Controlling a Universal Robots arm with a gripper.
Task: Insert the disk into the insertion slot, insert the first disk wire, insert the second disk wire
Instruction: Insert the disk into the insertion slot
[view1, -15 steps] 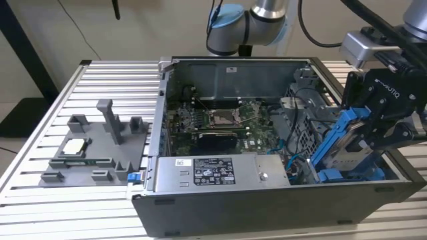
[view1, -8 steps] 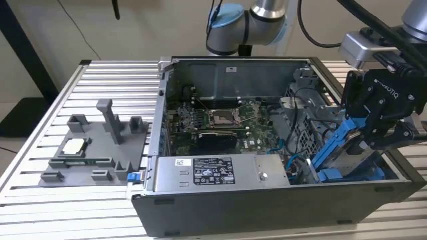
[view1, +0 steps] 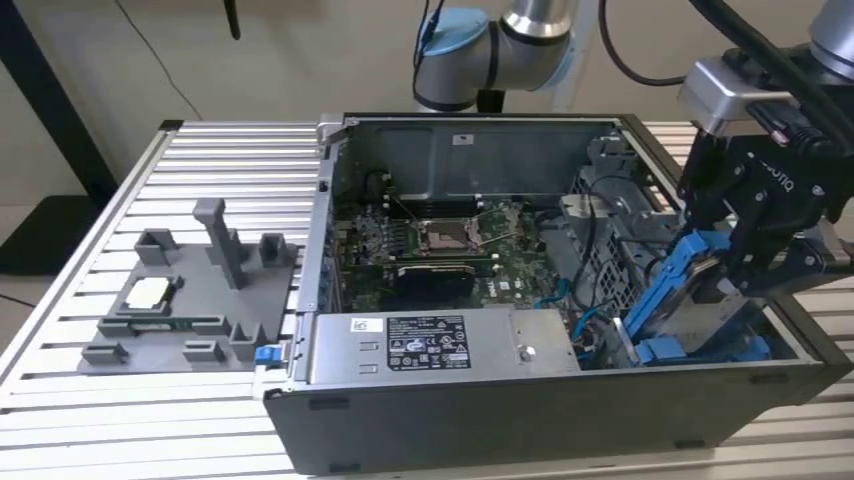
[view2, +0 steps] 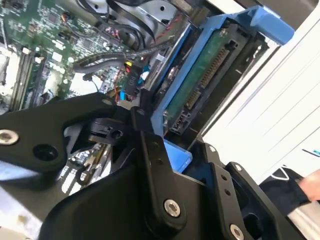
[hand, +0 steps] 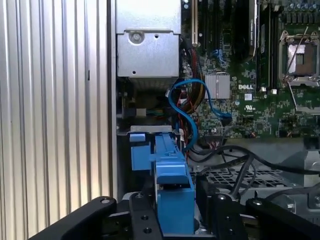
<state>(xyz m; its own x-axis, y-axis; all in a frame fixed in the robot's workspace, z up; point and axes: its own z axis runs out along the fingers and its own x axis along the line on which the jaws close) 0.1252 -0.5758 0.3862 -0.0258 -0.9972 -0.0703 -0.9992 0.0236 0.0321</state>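
Note:
The disk (view1: 683, 292), a silver drive clipped in a blue carrier, is tilted over the open computer case's corner at the exterior view's right. My gripper (view1: 737, 272) is part open around it from above. In the second wrist view the disk (view2: 200, 80) shows its green board and connector between the black fingers (view2: 152, 155). The first wrist view shows the carrier's blue edge (hand: 172, 182) between the part-open fingers, above the insertion slot (hand: 145, 132) with its blue rail. A blue wire (hand: 186, 102) loops loose beside the slot, near black cables (hand: 235, 160).
The grey labelled power-supply box (view1: 434, 342) lies along the case's near wall, with the motherboard (view1: 441, 240) behind it. A grey fixture (view1: 187, 290) sits on the slatted table at the exterior view's left. A hand with a dark sleeve (view2: 300, 190) is near the case.

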